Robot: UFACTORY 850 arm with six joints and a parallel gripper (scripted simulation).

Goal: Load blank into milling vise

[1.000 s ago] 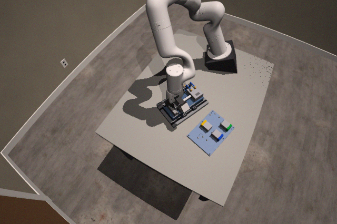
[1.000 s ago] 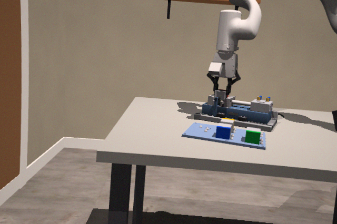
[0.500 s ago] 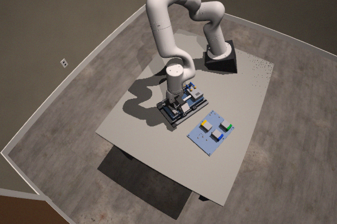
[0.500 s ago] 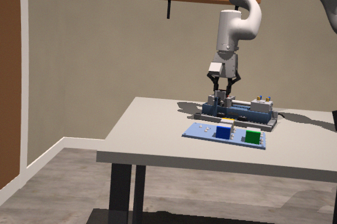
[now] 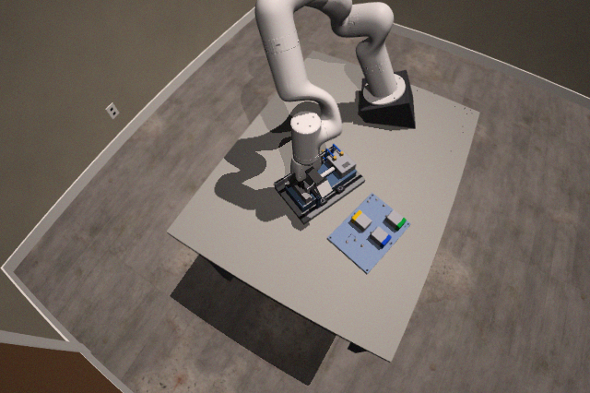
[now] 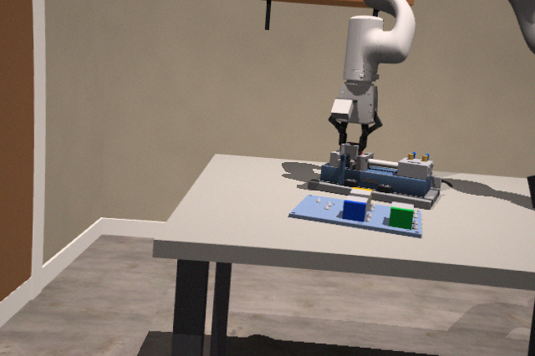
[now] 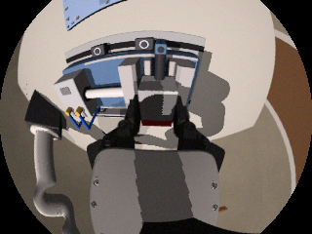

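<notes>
The grey blank with the red end [image 7: 156, 105] sits down between the jaws of the blue milling vise [image 6: 374, 177], its red end [image 7: 156, 123] turned toward me in the wrist view. My gripper [image 7: 157, 102] is shut on this blank from above, one finger on each long side. In the exterior view the gripper [image 6: 353, 144] stands upright over the vise's left end, and a bit of red [image 6: 353, 143] shows between the fingertips. In the top view my wrist hides the blank; the vise shows beneath. How the blank lies against the fixed jaw and the work stop is hidden.
The light-blue infeed plate [image 5: 369, 232] lies in front of the vise with three blanks on it: yellow-ended [image 5: 360, 219], green-ended [image 5: 396, 220] and blue-ended [image 5: 382, 236]. The hosed jaw block [image 6: 415, 167] is at the vise's right end. The arm's base [image 5: 385, 101] stands at the back.
</notes>
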